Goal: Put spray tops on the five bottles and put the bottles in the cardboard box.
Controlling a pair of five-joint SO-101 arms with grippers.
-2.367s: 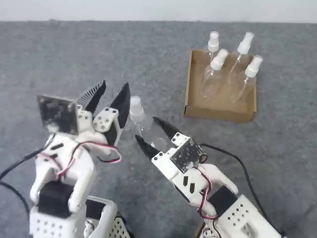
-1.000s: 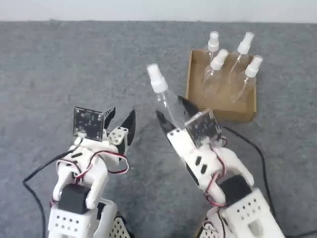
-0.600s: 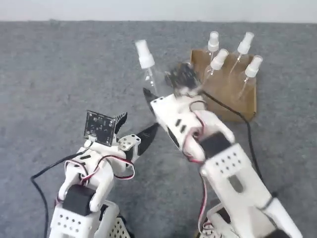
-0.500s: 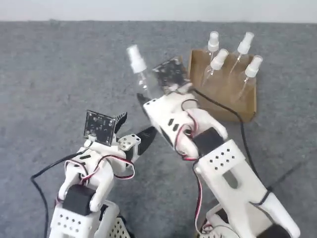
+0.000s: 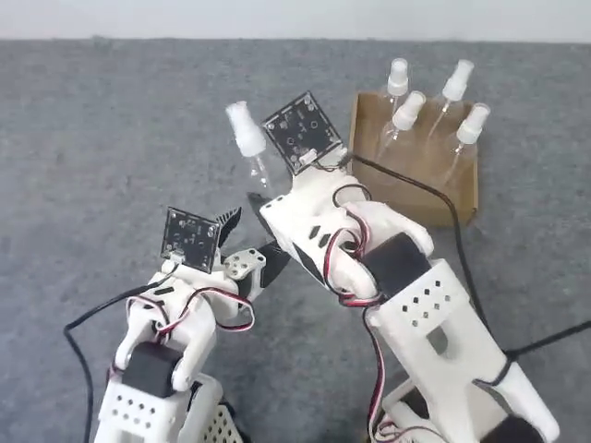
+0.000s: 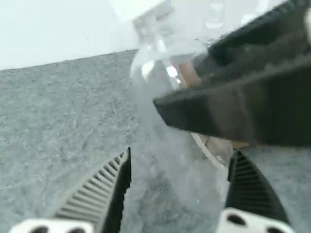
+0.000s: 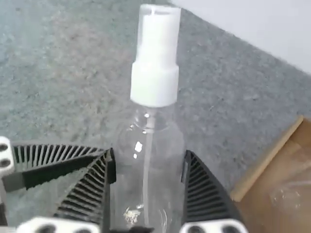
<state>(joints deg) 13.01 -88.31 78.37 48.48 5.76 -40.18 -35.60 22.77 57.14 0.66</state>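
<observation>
My right gripper (image 5: 266,187) is shut on a clear bottle (image 5: 259,169) with a white spray top (image 5: 245,129), holding it upright above the grey mat, left of the cardboard box (image 5: 459,210). In the right wrist view the bottle (image 7: 146,141) stands between the black ribbed fingers (image 7: 92,184), its spray top (image 7: 155,63) above them. My left gripper (image 5: 247,247) is open, low and just in front of the held bottle. From the left wrist, the bottle (image 6: 165,97) rises beyond my open left gripper (image 6: 180,194), with the right arm's black finger (image 6: 233,107) crossing it.
Several capped bottles (image 5: 406,129) lie in the cardboard box, whose corner (image 7: 272,165) shows in the right wrist view. The right arm's black cable (image 5: 434,198) runs over the box's front. Grey mat (image 5: 111,138) stretches to the left and far side.
The right gripper lifted the capped bottle off the mat and moved it slightly toward the far side, its wrist turning. The left gripper came down and opened wider.
</observation>
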